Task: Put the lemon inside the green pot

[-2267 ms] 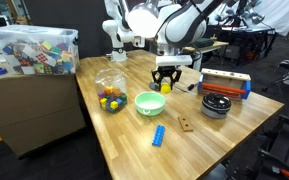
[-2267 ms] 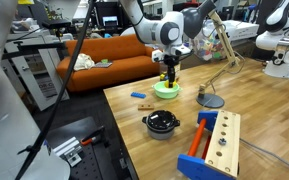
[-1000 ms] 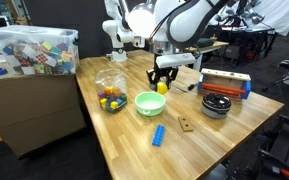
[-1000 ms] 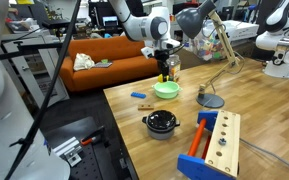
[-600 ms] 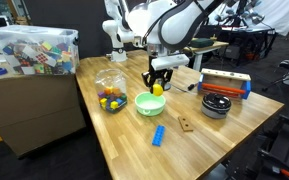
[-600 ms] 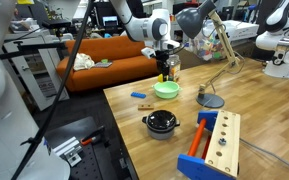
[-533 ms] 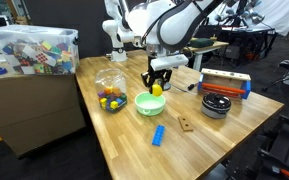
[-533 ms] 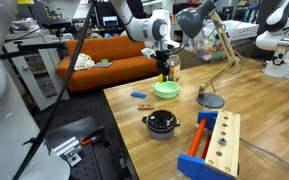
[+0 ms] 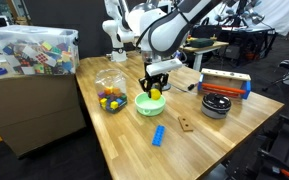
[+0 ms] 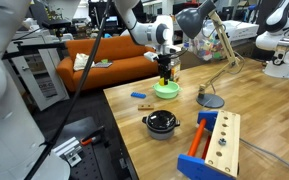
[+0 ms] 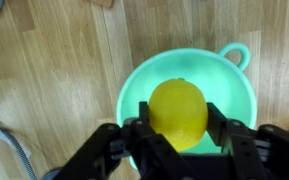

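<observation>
Both jaws of the gripper (image 11: 177,128) clamp the lemon (image 11: 178,105) above the green pot (image 11: 236,95); lowering before opening should stop it bouncing out.

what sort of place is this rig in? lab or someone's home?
Most likely a robotics lab: another white robot arm stands on the far end of the wooden table, a bin of toy blocks sits beside it, and an orange couch lines the back.

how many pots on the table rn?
2. The green pot sits under the gripper holding the lemon; the black pot sits beside the red-blue box. None apparently hidden.
</observation>
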Available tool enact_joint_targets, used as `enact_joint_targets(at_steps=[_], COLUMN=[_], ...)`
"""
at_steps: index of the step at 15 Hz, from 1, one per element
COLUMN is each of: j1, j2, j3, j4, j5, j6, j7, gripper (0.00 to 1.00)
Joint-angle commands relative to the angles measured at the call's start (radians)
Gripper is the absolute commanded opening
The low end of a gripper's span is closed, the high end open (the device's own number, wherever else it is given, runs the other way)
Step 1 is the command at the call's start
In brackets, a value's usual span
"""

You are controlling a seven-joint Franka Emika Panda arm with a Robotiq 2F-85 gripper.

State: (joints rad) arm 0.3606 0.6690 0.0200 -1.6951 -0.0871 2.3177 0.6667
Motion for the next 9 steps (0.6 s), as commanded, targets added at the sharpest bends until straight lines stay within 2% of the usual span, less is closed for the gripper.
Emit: enact_joint_targets(at_steps=[1,8,9], j1=[0.002,-0.001,-0.003], j2=[0.040,0.103,0.108], j3=[-0.005,-0.002,-0.002], j4=[0.069,0.134,0.143], j5=[-0.005,0.005,0.010], j6=[-0.070,-0.117,-0.126], j7=[-0.022,-0.031,-0.030], gripper=[0.32,0.32,0.58])
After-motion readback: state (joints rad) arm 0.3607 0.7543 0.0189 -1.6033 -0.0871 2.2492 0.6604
